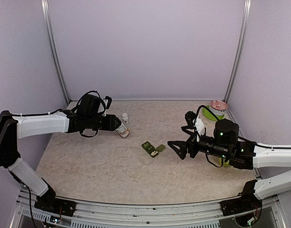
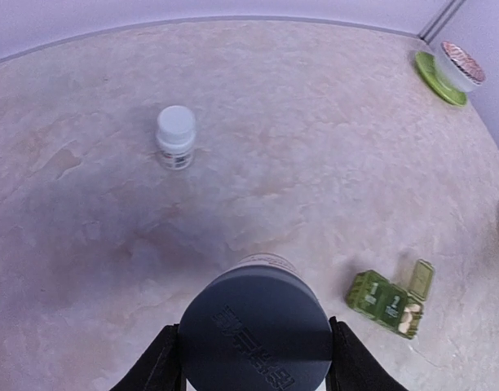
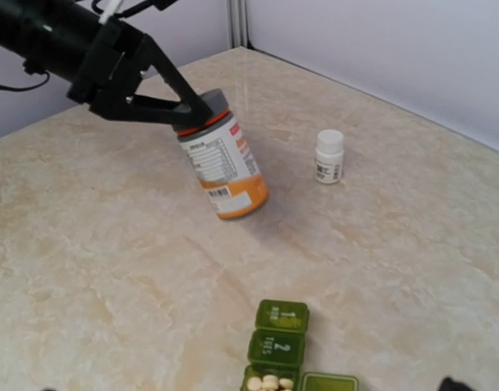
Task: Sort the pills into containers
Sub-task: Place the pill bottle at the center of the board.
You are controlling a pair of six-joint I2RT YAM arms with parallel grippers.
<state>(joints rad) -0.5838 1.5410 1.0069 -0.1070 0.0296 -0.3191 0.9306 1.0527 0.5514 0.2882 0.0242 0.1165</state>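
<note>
Top external, left tool clamped on tilted orange bottle, right tool spread wide

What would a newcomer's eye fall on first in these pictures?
The left end effector grips the dark grey lid of a tilted orange-labelled pill bottle, left of centre. In the middle lies a green pill organiser, one compartment open with pale pills, the open right end effector beside it.
</note>
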